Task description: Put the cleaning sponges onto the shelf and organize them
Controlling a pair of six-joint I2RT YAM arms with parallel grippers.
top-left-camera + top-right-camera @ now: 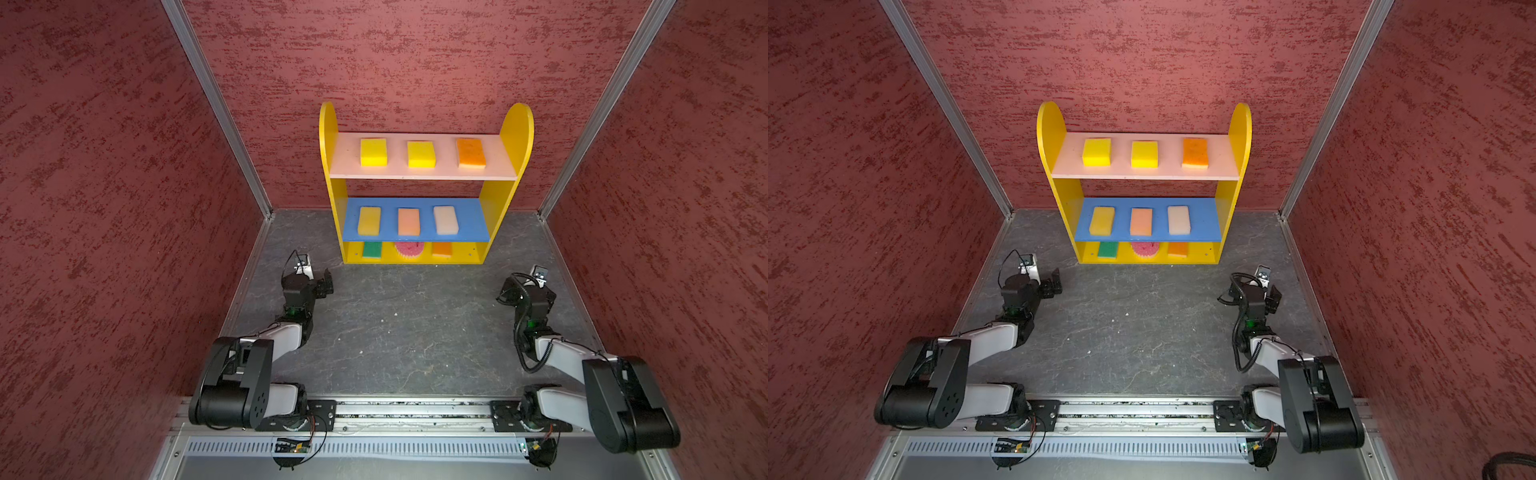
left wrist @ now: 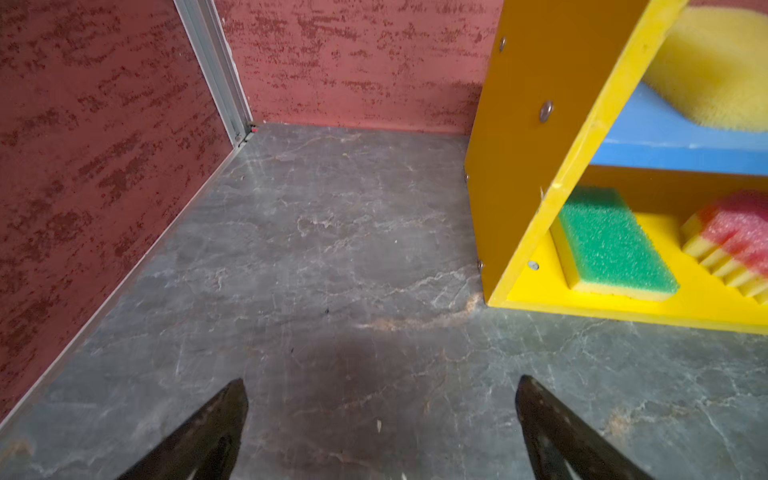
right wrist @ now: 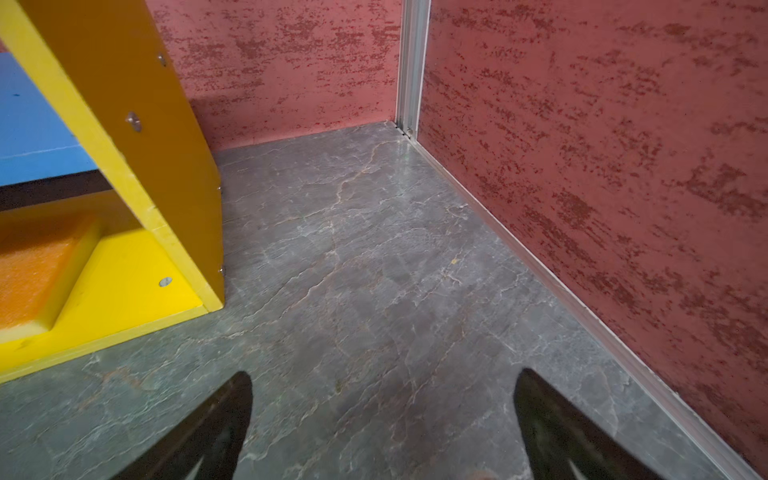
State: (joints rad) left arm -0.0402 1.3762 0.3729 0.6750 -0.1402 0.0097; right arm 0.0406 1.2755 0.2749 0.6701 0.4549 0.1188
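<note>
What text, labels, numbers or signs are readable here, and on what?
None readable.
The shelf and the cleaning sponges show no print in any view.
The small circuit board below the front rail is too small to tell any marking.

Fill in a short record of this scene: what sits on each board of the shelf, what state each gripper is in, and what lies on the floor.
shelf: upright, three boards
top board: left yellow sponge, middle yellow sponge, orange sponge
blue board: golden sponge, peach sponge, cream sponge
bottom board: green sponge, pink round sponge, lower orange sponge
left gripper: open, empty
right gripper: open, empty
floor: no sponges in view
</note>
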